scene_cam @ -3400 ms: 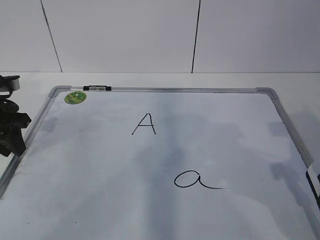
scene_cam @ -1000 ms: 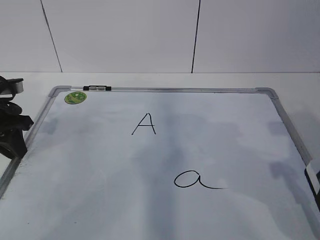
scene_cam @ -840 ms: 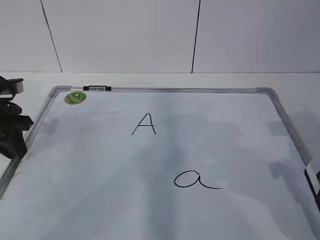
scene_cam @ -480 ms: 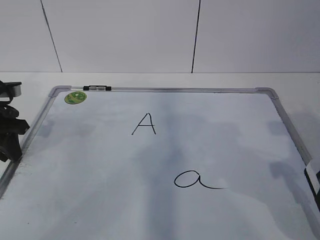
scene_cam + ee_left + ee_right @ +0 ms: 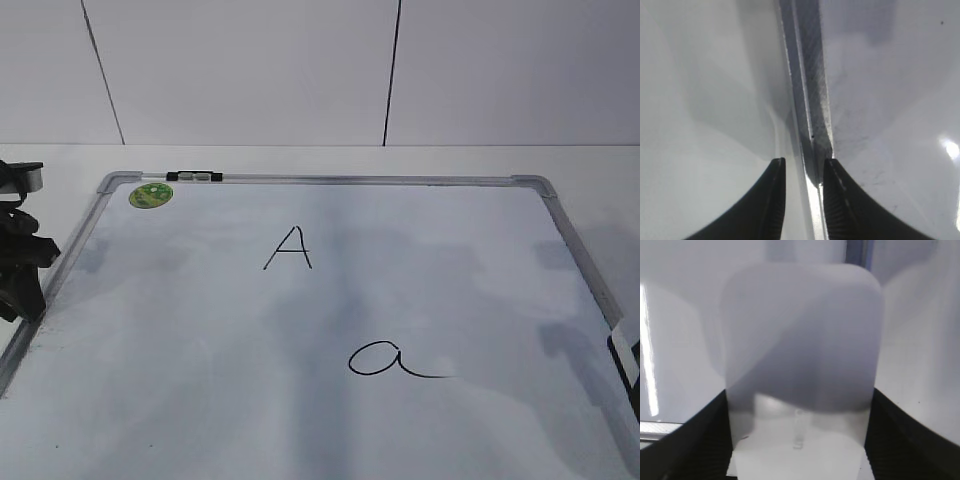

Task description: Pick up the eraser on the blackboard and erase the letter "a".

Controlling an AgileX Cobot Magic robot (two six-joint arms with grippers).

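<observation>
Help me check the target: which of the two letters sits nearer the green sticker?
The capital "A", angular and higher on the blackboard, is nearer the green sticker; the letter "a" lies lower right.

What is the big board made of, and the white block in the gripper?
The blackboard looks like glossy white wipe-clean coating: it mirrors light glare. Its frame looks like brushed silver metal. The eraser seems smooth matte white plastic, with moulded rounded corners.

slanted front view, two close wrist views
</observation>
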